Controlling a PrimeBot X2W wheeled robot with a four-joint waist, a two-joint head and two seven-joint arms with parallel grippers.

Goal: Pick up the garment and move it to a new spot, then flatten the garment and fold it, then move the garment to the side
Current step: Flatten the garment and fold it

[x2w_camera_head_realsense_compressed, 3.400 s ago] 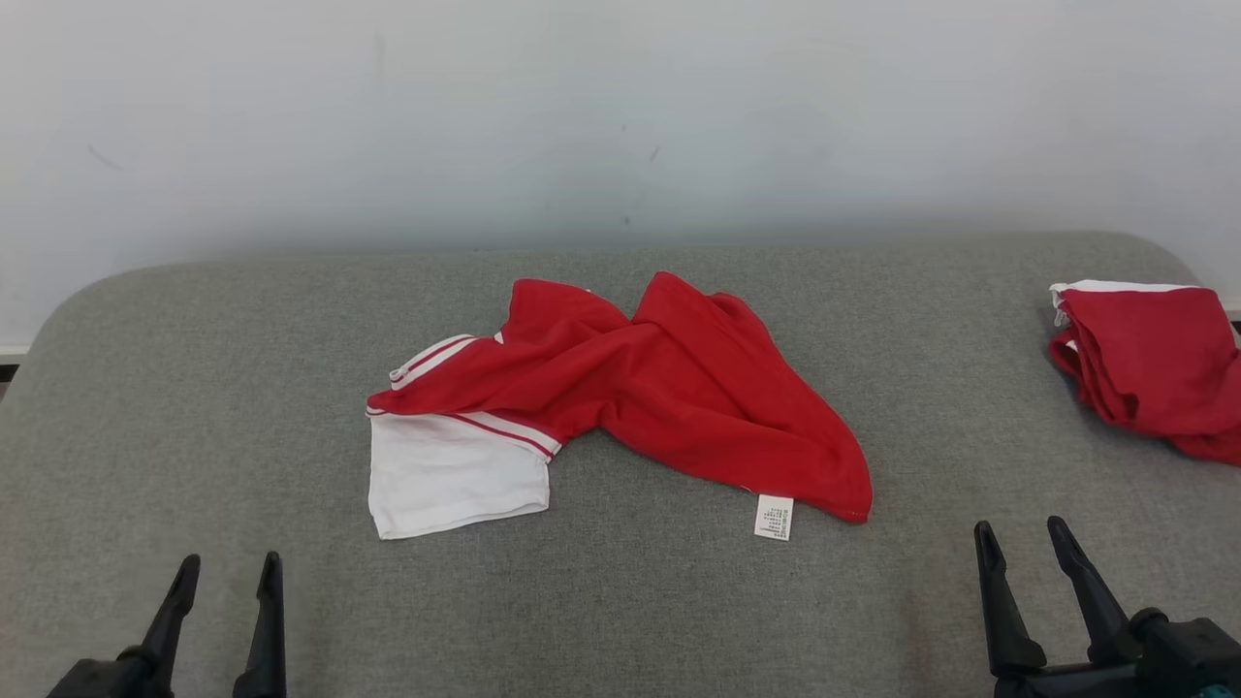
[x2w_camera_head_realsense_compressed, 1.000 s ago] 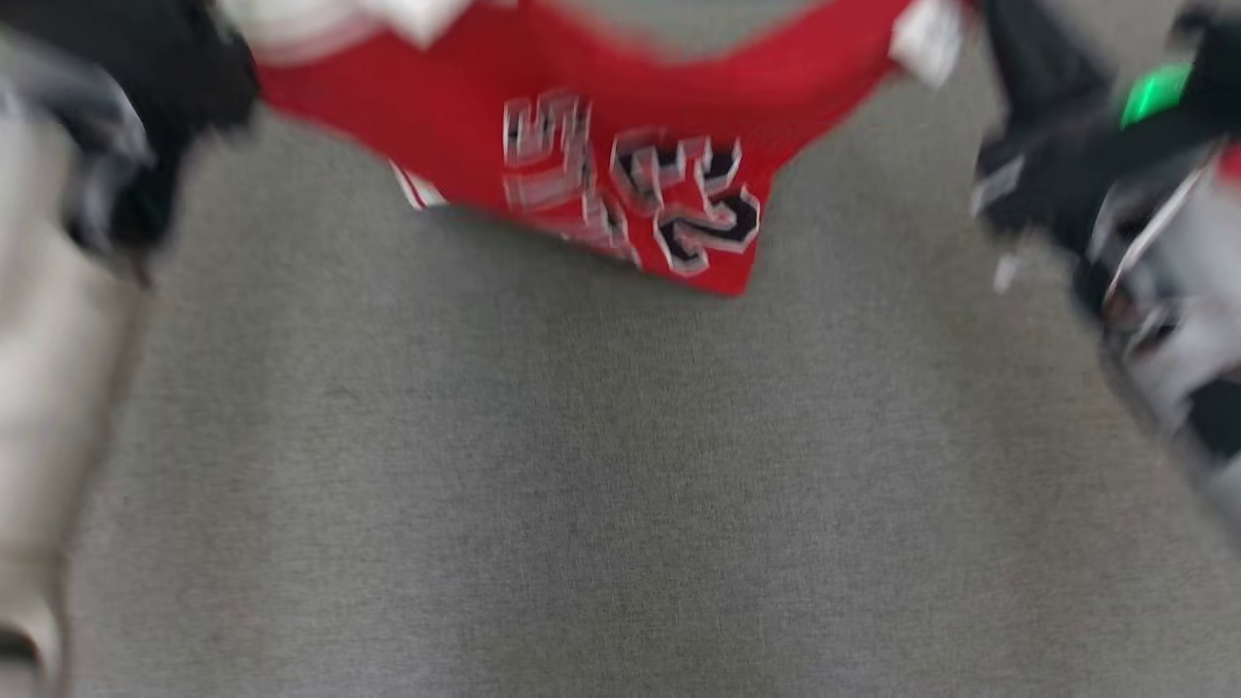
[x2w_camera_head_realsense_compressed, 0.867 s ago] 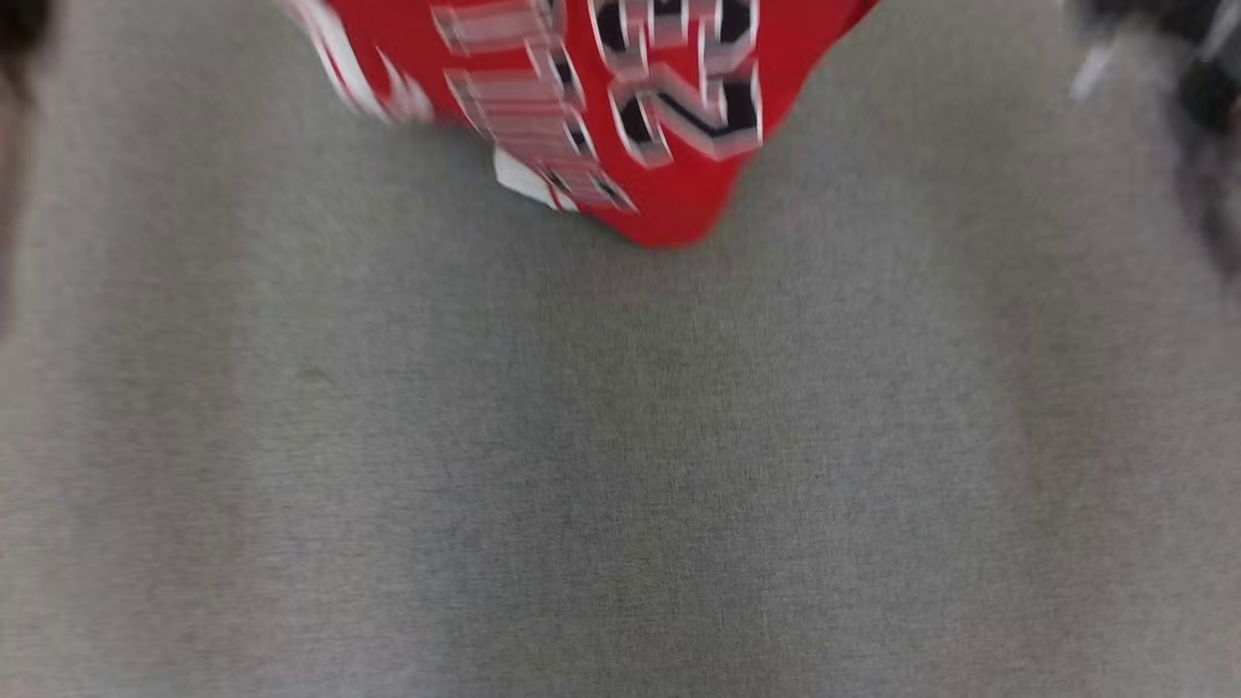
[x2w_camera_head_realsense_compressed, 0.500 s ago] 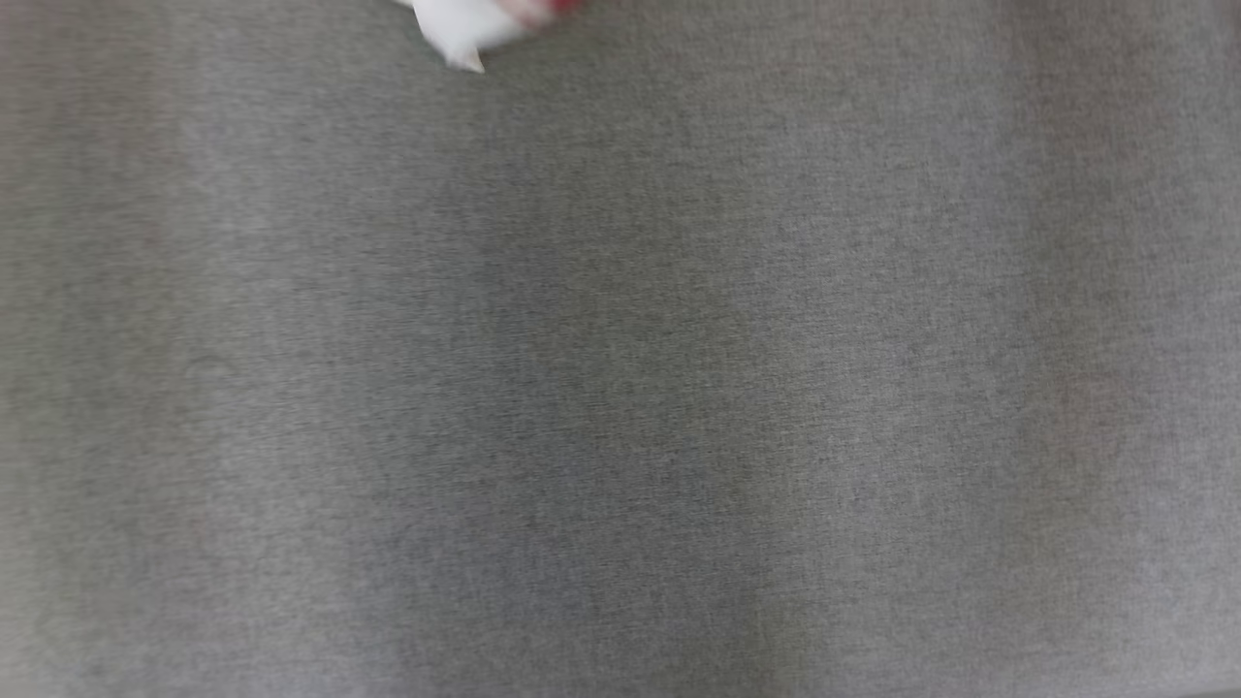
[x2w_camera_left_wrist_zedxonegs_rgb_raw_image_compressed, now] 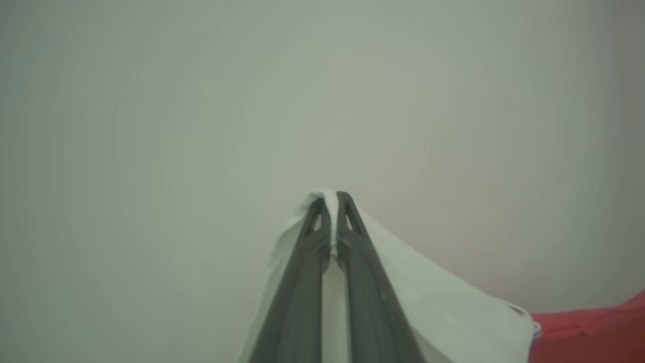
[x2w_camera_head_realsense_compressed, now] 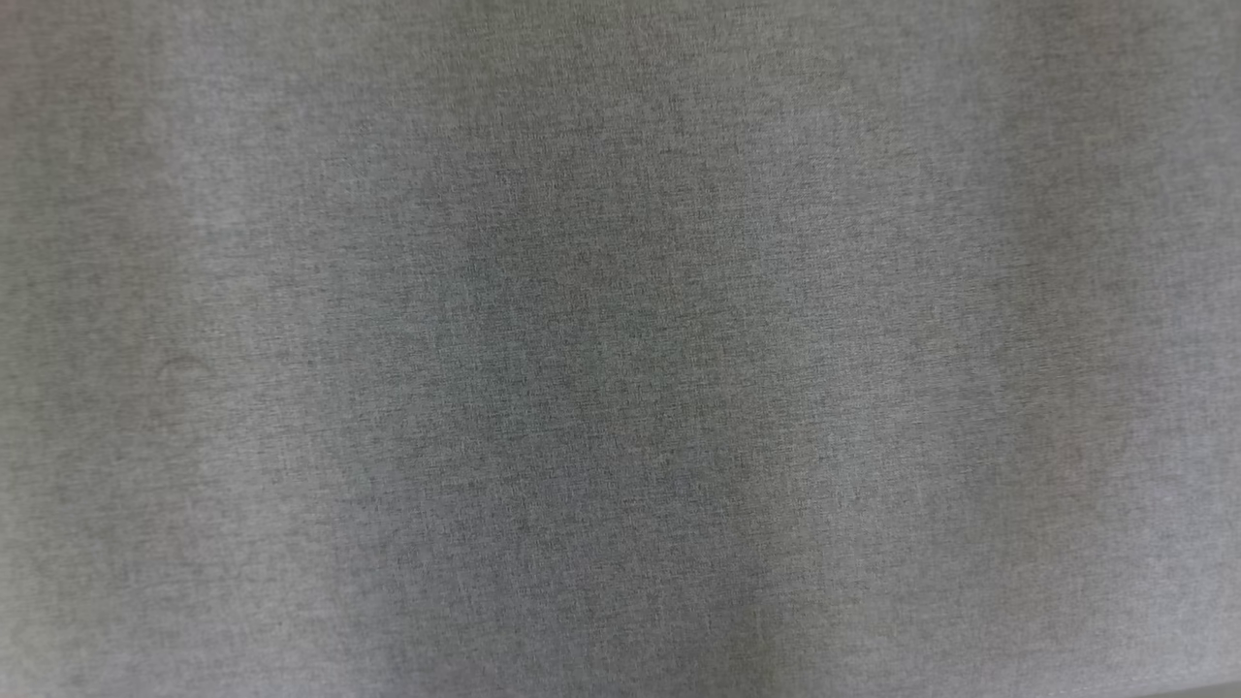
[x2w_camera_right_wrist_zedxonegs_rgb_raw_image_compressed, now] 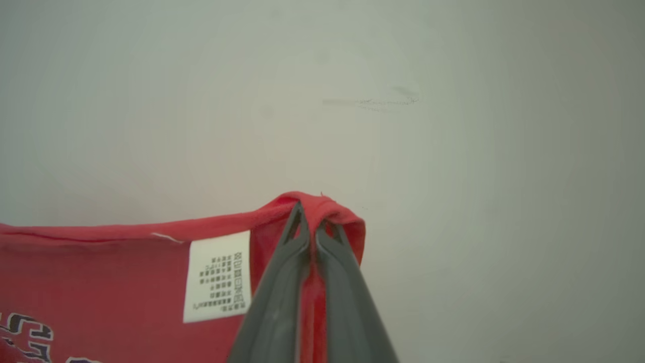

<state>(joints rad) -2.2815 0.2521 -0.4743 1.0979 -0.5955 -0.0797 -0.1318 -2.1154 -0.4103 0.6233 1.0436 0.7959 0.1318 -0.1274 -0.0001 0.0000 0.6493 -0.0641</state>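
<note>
My left gripper is pinched all the way together on the garment, its two dark fingers meeting at the tips with a fold of the white panel caught between them and draped down both sides; from there the white cloth slopes to my wrist camera's lower right, where it joins the red body. My right gripper is likewise closed tight, with hardly any gap between its two prongs, on a bunched corner of the red hem that humps over their tips. Just beside them, toward that wrist camera's left, a white care label lies flat against the red cloth (its print is too small for me to read), and down in the lower left corner the edge of some black-and-white outlined lettering shows. Behind both grippers stands a pale wall, plain apart from a faint scuff mark above my right gripper. So the garment is held at two points, one in each gripper. My head camera looks down on the grey woven surface, with a dim shadow across its middle
</note>
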